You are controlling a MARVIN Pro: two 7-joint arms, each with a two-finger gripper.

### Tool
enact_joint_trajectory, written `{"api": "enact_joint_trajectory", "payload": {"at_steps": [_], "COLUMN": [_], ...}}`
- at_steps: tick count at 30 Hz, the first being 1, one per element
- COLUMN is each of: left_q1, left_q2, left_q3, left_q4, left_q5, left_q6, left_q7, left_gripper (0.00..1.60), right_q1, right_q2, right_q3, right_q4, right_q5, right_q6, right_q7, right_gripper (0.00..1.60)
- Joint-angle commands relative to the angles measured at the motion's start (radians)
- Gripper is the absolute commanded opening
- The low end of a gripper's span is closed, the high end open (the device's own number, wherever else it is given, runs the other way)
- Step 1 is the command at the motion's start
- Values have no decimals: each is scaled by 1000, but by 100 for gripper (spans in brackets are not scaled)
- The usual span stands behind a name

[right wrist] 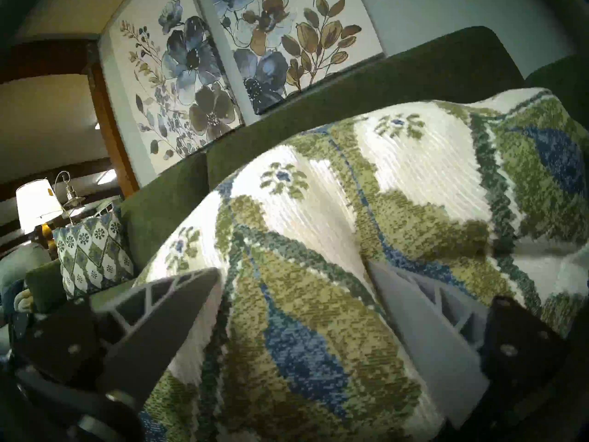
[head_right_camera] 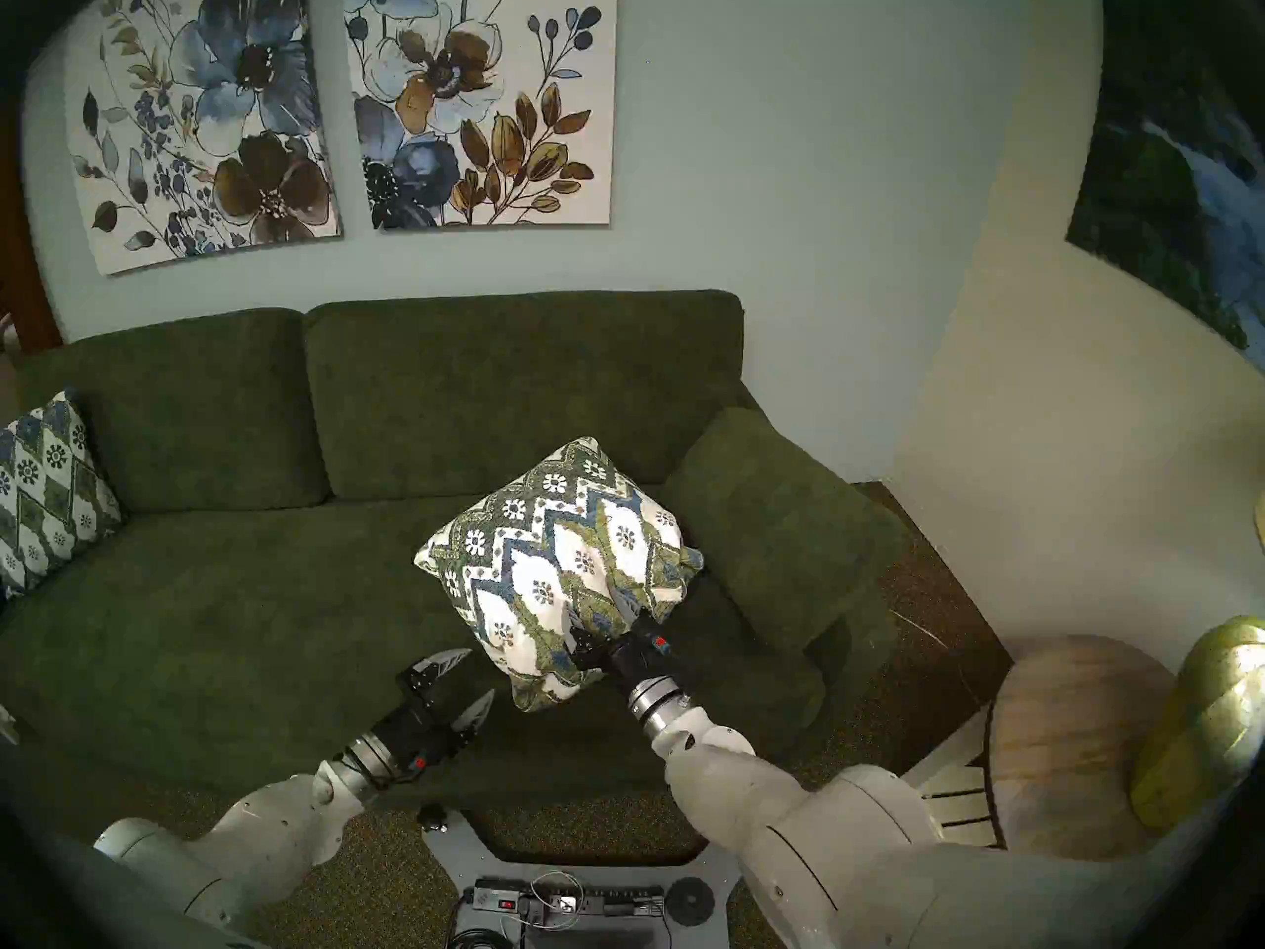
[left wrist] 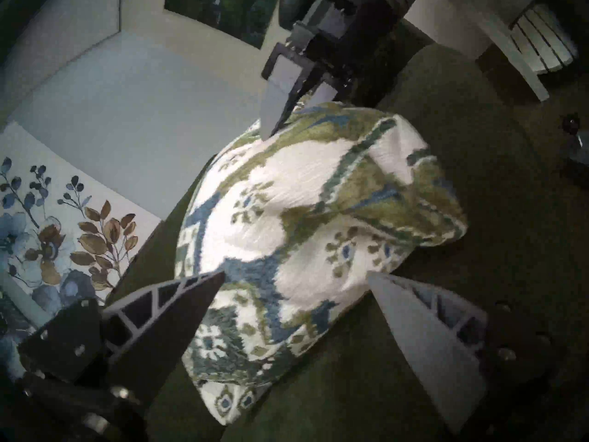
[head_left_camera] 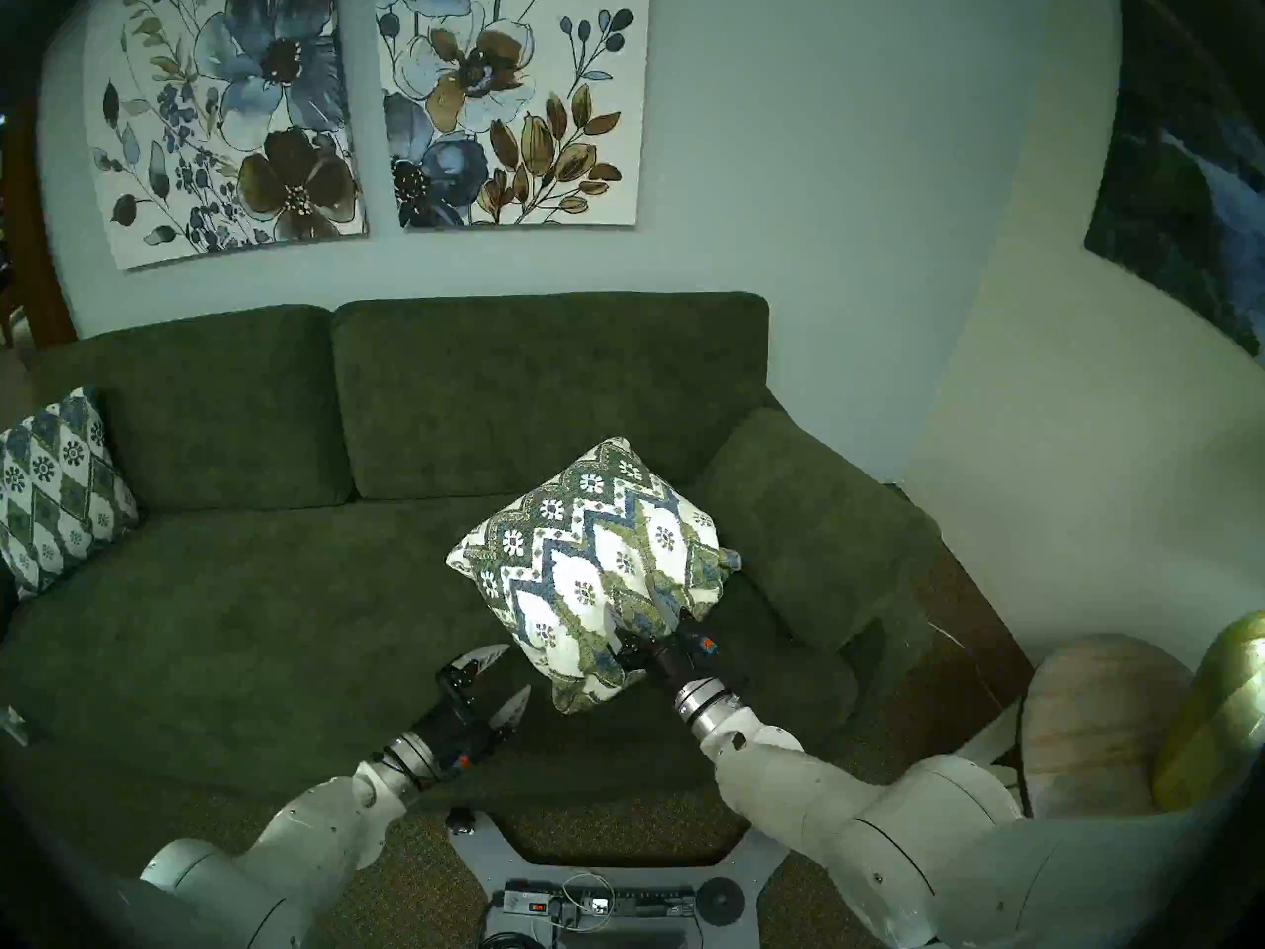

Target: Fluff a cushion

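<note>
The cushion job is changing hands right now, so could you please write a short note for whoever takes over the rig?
Right end effector: shut on the cushion, fingers pinching a fold of fabric near its lower right edge and holding it up over the sofa seat.
Left end effector: open, empty, just left of the cushion's lower corner, not touching it.
Second patterned pillow: leaning at the sofa's left end, not part of the job.
Done: cushion picked up and held.
Left: probably bring the left end effector onto the cushion, squeeze or shake it to plump it, then set it back on the sofa.
</note>
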State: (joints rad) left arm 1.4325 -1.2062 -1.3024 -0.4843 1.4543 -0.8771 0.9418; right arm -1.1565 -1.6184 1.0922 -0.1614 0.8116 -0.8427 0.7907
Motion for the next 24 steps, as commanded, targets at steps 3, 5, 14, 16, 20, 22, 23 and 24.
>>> {"api": "enact_joint_trajectory", "payload": {"at_steps": [3,5,14,16,20,22,23,24], "left_q1": [-93,-112,-150,-149,-142,-145,-147,-151], "left_q2": [121,136,67,41,2,-13,-17,-22], "left_q3": [-67,-75,-34,-12,30,45,50,56], "left_q4": [-98,-130,-259,-272,-264,-245,-236,-221], "left_q5": [-2,2,45,57,84,95,99,103], "left_q6": [52,60,69,73,91,104,110,117], "left_q7": [78,92,105,98,79,68,64,58], "left_gripper": [160,160,160,160,160,160,160,160], "right_q1": [-6,-5,3,4,7,7,6,5], "right_q2": [-32,-33,-30,-24,-16,-15,-14,-13], "right_q3": [-9,-9,-10,-9,-7,-6,-6,-6], "right_q4": [5,7,16,19,23,23,23,23], "right_q5": [-4,-2,3,5,8,10,10,11], "right_q6": [13,13,19,20,20,18,16,13], "right_q7": [5,5,8,8,11,14,15,17], "right_gripper": [160,160,160,160,160,160,160,160]}}
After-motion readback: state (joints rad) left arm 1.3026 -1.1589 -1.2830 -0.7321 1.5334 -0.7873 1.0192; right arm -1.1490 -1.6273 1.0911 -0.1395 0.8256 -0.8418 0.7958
